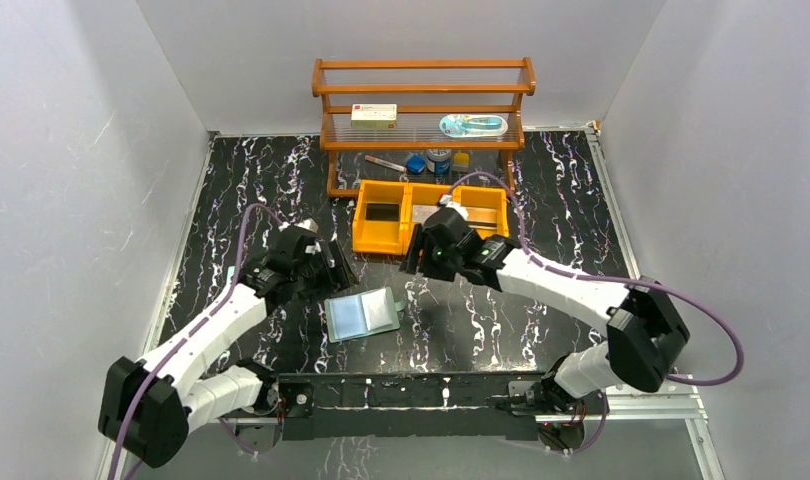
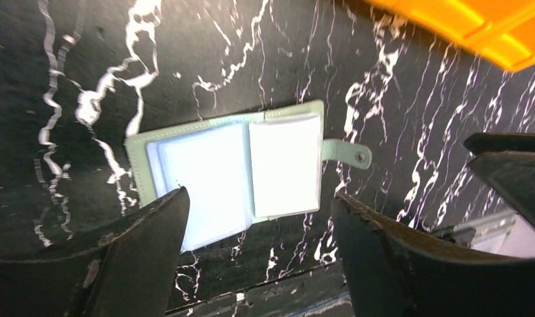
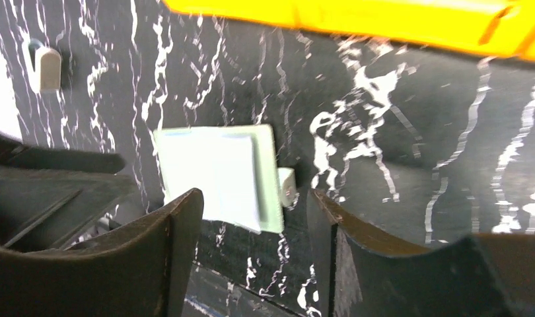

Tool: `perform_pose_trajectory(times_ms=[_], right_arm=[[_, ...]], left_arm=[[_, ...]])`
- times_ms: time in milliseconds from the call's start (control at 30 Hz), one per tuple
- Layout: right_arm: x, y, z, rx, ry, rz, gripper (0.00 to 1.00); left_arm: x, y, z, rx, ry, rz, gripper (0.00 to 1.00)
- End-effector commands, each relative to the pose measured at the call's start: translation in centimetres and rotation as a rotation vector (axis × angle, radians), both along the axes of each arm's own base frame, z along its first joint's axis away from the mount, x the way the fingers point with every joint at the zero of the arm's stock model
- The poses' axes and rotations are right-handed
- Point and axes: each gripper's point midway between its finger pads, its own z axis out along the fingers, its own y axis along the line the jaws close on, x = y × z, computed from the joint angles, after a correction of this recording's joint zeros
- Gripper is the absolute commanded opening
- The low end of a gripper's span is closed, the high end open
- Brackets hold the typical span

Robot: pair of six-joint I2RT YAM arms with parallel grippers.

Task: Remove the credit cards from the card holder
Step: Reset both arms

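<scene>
Sage-green card holder [image 1: 362, 314] lies open, flat (pale pockets up).

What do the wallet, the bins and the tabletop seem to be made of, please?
Wallet: probably faux leather, matte sage green, with a seamed border and snap tab; its pale inner pockets look like thin plastic.
Bins: moulded plastic, smooth and slightly glossy, uniformly orange.
Tabletop: black with white marble veining; real stone or a printed sheet, I cannot tell.

Open card holder [image 1: 362, 315] flat on the black marbled table [image 1: 571, 220], orange bins [image 1: 376, 243] beyond it.
</scene>
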Motion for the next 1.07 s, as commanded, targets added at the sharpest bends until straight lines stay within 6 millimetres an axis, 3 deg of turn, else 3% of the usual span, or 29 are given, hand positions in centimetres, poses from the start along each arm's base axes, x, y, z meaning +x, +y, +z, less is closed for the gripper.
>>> perform_pose_trajectory(times_ms=[0,100,200,333,467,567,700,833,1033], right_arm=[[3.3,-4.3,2.4,-0.042,-0.121,-0.103,0.70],[5.6,-7.9,4.4,-0.098,-0.209,-0.175,0.84],[7.7,-11.3,6.6,-0.146,-0.294,-0.244,0.95],[9.8,-15.7,9.3,-0.212,-0.378,-0.325,0.98],[10.6,-19.1,11.8,-0.264,-0.455,-0.386,0.98],[10.5,-19.7,14.3,-0.262,-0.531,-0.369,0.98],[9.7,-18.5,16.1,-0.193,-0.580,-0.303,0.98],[9.2,-18.1,15.9,-0.172,-0.577,-0.275,0.99],[9.1,-17.9,15.2,-0.166,-0.552,-0.266,0.98]], left_arm=[[1.5,3.1,3.4,0.122,-0.121,0.106,0.82],[2.7,4.7,5.9,0.177,-0.200,0.174,0.94],[3.7,6.2,8.7,0.241,-0.250,0.242,0.98],[4.4,9.0,11.5,0.370,-0.277,0.338,0.98],[4.4,11.7,14.3,0.501,-0.313,0.392,0.98],[4.1,13.2,16.1,0.558,-0.348,0.422,0.98],[3.7,14.3,17.9,0.571,-0.404,0.456,0.98],[3.9,14.2,18.9,0.553,-0.441,0.451,0.98],[4.4,13.8,18.5,0.555,-0.427,0.443,0.98]])
